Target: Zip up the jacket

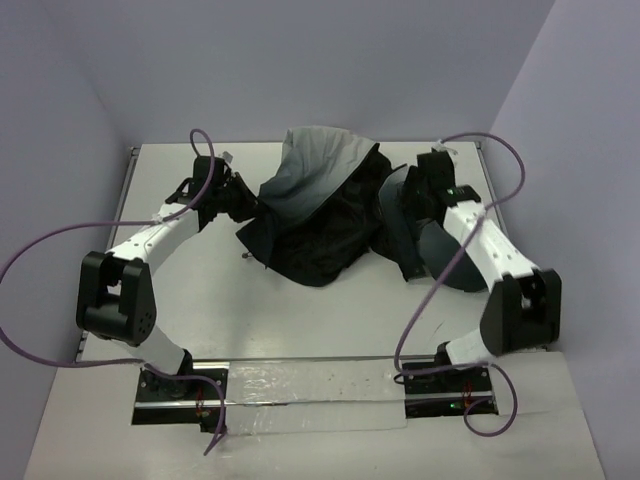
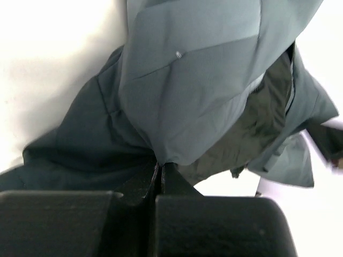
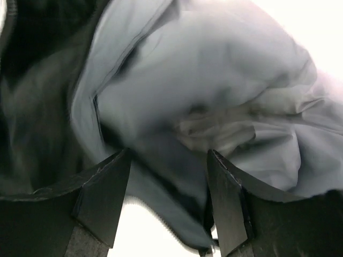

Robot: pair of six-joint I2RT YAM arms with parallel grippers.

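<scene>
Top view high, looking down over table. Wrist views close on jacket, shared by all.

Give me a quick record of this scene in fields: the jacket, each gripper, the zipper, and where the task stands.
garment: jacket crumpled in a heap at the far middle of the table, black lining showing
left: left gripper shut, pinching fabric at the jacket's left edge
right: right gripper open, fabric lying between its fingers; this view is blurred
zipper: not clearly visible in any view
task state: front appears open, not zipped yet
</scene>
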